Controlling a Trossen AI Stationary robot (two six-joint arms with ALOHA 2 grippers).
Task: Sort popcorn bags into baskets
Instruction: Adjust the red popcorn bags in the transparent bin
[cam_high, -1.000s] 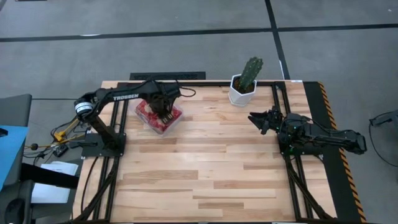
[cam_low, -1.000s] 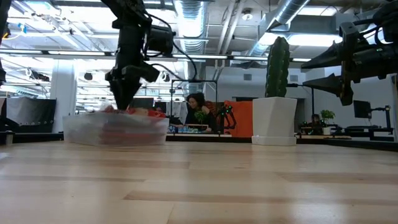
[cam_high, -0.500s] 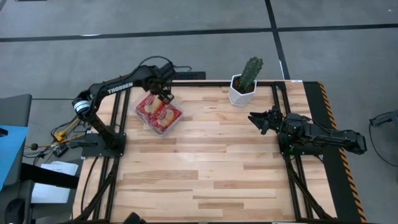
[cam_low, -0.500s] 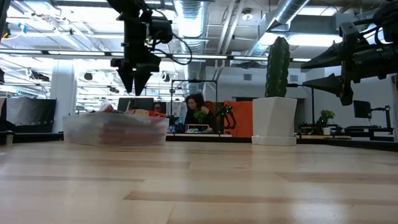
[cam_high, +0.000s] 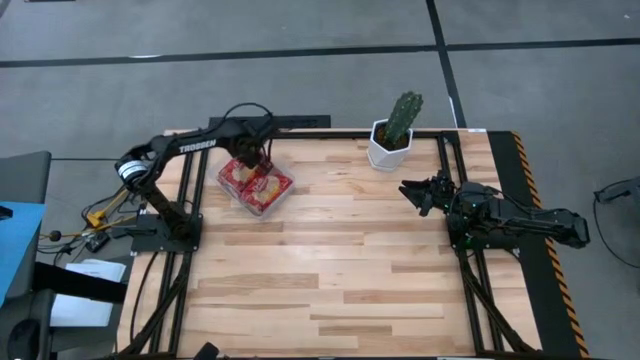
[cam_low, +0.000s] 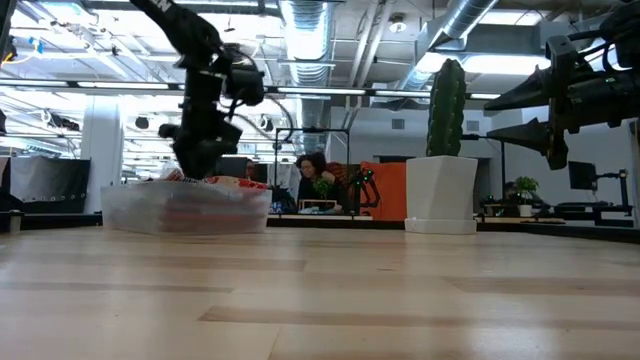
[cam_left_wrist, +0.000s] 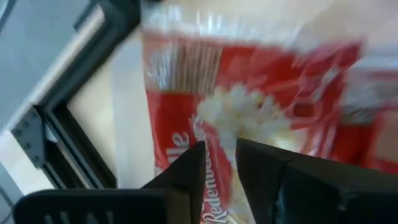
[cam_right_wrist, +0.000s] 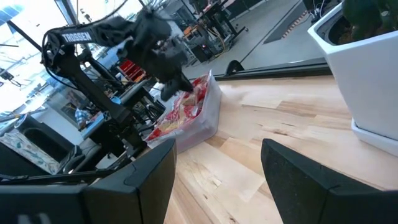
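A clear plastic tray (cam_high: 283, 197) stands at the table's far left and holds several red popcorn bags (cam_high: 258, 183); it also shows in the low view (cam_low: 185, 210) and the right wrist view (cam_right_wrist: 208, 121). My left gripper (cam_high: 250, 160) points down just over the far-left bag (cam_left_wrist: 249, 93) in the tray, its fingers together with only a narrow slit between them (cam_left_wrist: 221, 155). In the low view my left gripper (cam_low: 203, 165) stands right at the top of the pile. My right gripper (cam_high: 412, 192) waits open and empty in the air at the table's right. My left gripper comes from above, pointing down at the red bag's printed front (cam_left_wrist: 217, 118) at the tray's far-left corner. I cannot tell whether its fingertips touch the bag. The bag lies flat on the others in the tray.
A white faceted pot with a green cactus (cam_high: 392, 140) stands at the far edge, right of centre, close to my right gripper. The table's black frame rails (cam_high: 190, 200) run along both sides. People sit in the room beyond the table (cam_low: 315, 175).
My left gripper has risen out of the tray and gone toward the far edge. It has then come back down and to the left, over the tray's far-left bag. The bags stay in the tray.
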